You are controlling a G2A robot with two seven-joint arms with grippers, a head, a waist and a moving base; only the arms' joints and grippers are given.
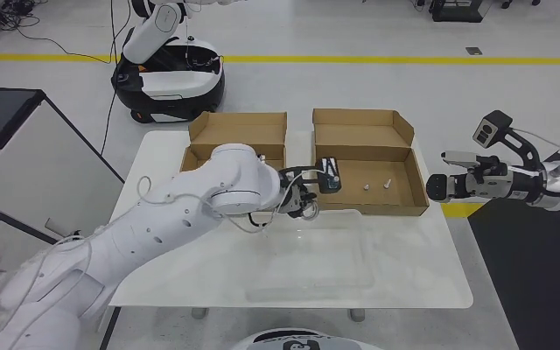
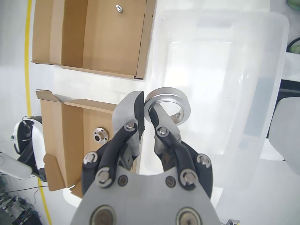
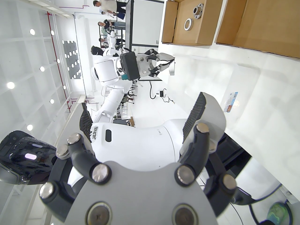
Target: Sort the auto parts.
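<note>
My left gripper (image 2: 146,115) is shut on a silver metal ring (image 2: 166,104), one finger inside the ring and one outside its wall. In the top view this gripper (image 1: 306,206) hangs over the table just in front of the gap between the two cardboard boxes. The left box (image 1: 236,144) holds a flanged hub (image 2: 100,135) and another ring (image 3: 188,24). The right box (image 1: 363,157) holds two bolts (image 1: 376,185). My right gripper (image 3: 143,118) is open and empty, held beyond the table's right edge (image 1: 442,186).
A clear plastic bin (image 1: 306,254) sits on the white table (image 1: 437,280) in front of the boxes, just beside the held ring. Another robot base (image 1: 171,83) stands on the floor behind the table.
</note>
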